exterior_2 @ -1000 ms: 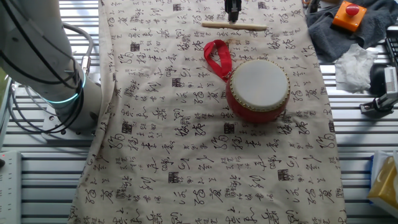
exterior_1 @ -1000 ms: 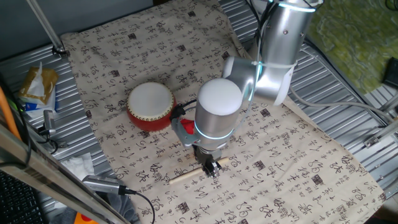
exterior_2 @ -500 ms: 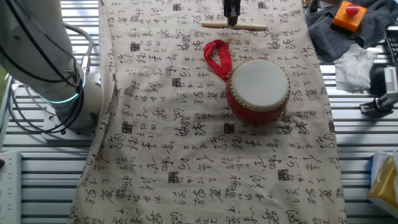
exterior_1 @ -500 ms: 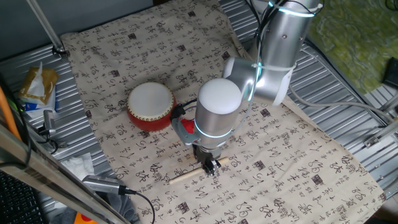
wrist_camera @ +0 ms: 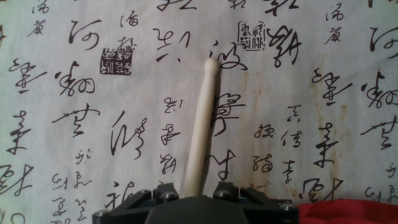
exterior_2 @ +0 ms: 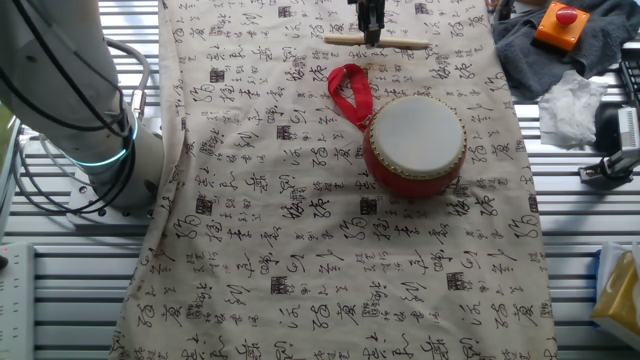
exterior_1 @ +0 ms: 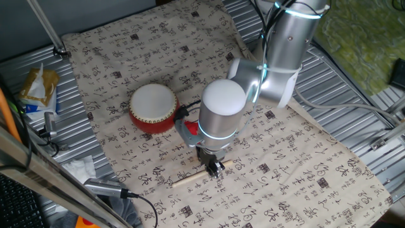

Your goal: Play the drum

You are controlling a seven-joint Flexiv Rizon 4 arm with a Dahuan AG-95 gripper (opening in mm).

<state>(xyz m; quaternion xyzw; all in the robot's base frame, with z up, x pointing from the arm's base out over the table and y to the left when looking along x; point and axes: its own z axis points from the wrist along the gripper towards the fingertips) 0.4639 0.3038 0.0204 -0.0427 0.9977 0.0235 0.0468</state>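
The drum (exterior_1: 153, 107) (exterior_2: 415, 143), red with a white head, stands on the printed cloth, its red ribbon loop (exterior_2: 350, 92) lying toward the arm. A thin pale wooden stick (exterior_1: 188, 180) (exterior_2: 400, 42) (wrist_camera: 202, 118) lies flat on the cloth beyond the ribbon, apart from the drum. My gripper (exterior_1: 215, 170) (exterior_2: 372, 33) (wrist_camera: 194, 190) is down over the stick, one finger on each side. In the hand view a narrow gap shows between each finger and the stick, so the gripper reads as open. The stick's near part is hidden under the hand.
An orange button box (exterior_2: 560, 22) sits on a grey rag (exterior_2: 600, 50) beside crumpled white tissue (exterior_2: 570, 105). A tissue packet (exterior_1: 38, 88) and a cable (exterior_1: 120, 190) lie off the cloth on the slatted metal table (exterior_2: 80, 300).
The arm's upper links have shifted slightly. The gripper stays low over the stick, which has not moved, and the drum is where it was.
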